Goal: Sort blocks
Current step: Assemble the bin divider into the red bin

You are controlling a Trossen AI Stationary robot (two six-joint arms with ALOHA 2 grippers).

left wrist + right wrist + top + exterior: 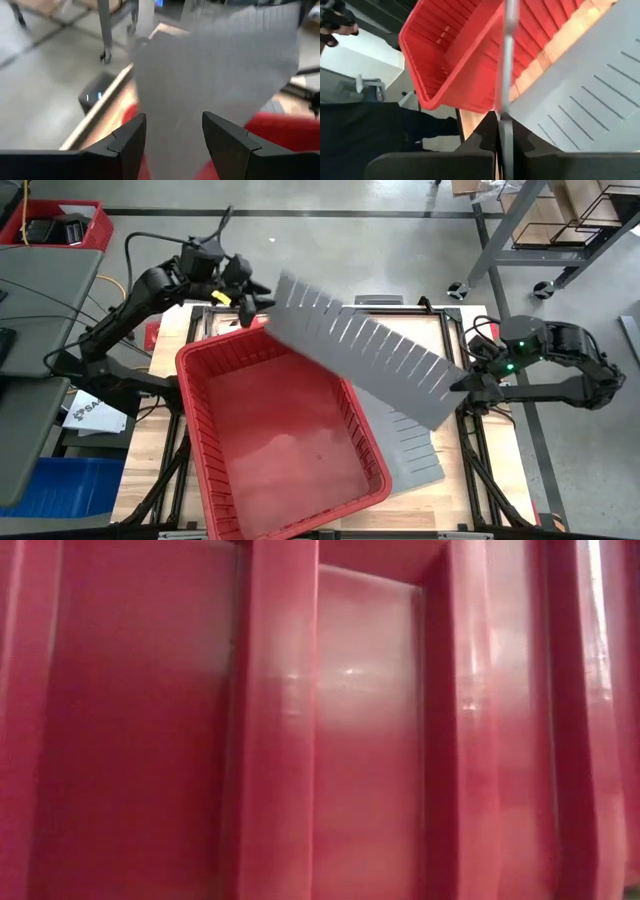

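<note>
Wooden tabletop (165,380) on a dark frame, grey concrete floor around; metal rack legs on casters far side.

R gripper (462,387): fingers clenched on the near-right end of a grey slotted divider sheet (365,350). R wrist view shows that sheet edge-on, pinched between the two dark fingers (485,142). Sheet is lifted off the table, tilted, spanning diagonally from the R gripper up toward the L gripper (250,298), passing over the far-right corner of the red bin (280,445).

L gripper: at the sheet's far-left end, above the bin's far rim. L wrist view shows fingers (227,142) parted, the sheet's grey face lying in the gap beyond them; contact w/ either finger not discernible, so released as far as visible.

Second divider sheet (410,450) lies flat on the table, just right of the bin, partly under the lifted sheet.

Red bin sits skewed on the table, interior looks bare from above. Low view is wholly blocked by the bin's ribbed red wall (320,720).

Blocks: none visible in any view; location cannot be told.

Off-table: small red crate (60,225) far left, blue bin (60,485) near left on the floor.
</note>
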